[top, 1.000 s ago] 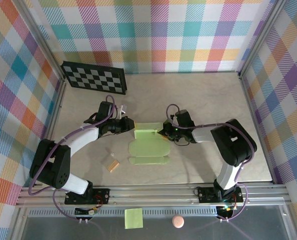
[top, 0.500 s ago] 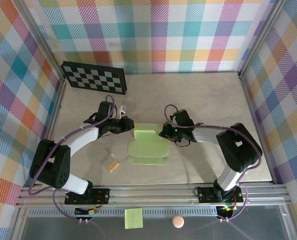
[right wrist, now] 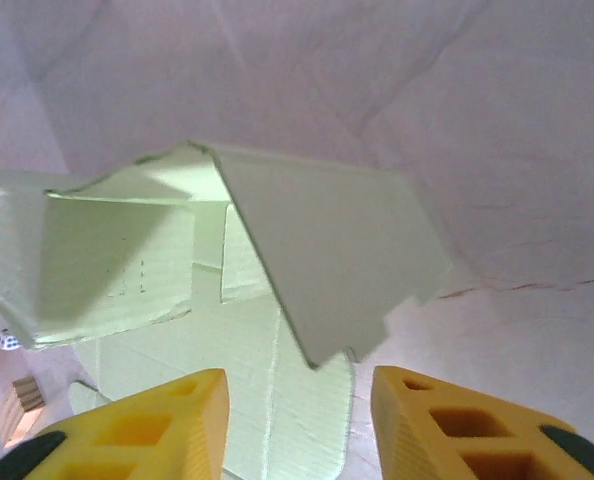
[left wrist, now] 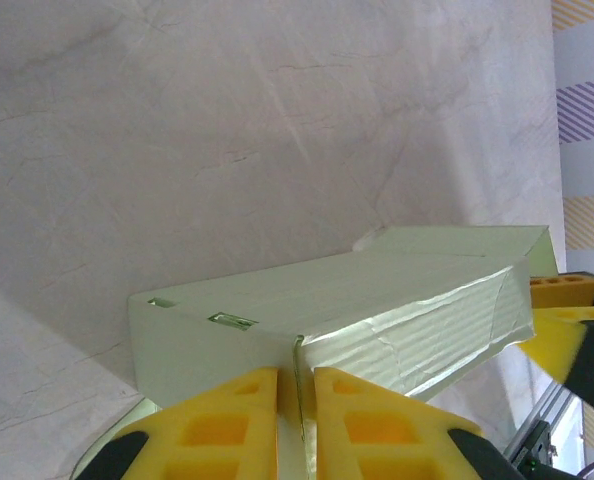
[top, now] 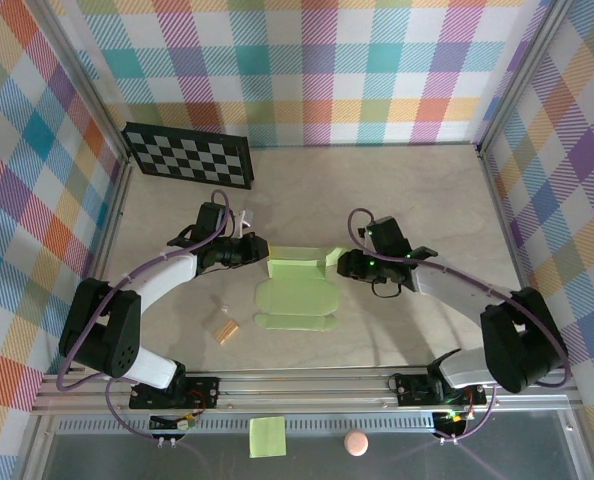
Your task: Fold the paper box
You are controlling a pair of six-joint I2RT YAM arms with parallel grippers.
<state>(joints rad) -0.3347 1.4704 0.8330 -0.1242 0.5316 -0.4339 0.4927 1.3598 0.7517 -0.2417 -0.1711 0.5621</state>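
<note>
At the box's (top: 297, 290) right end, the right fingers (right wrist: 447, 420) are being spread and drawn back. The flap (right wrist: 327, 250) is thus being let go and left half-raised, untouched, so that fold is judged not yet locked. At its left end, the wall (left wrist: 202, 355) is being pinched by the left fingers (left wrist: 227, 425). The box is lying mid-worktop (top: 427, 200), and nothing is being seen inside its folded far part.

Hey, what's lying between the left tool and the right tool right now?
The pale lime-green card paper box: its raised far section spans the gap from the left tool to the right tool, as the top external view shows.
</note>
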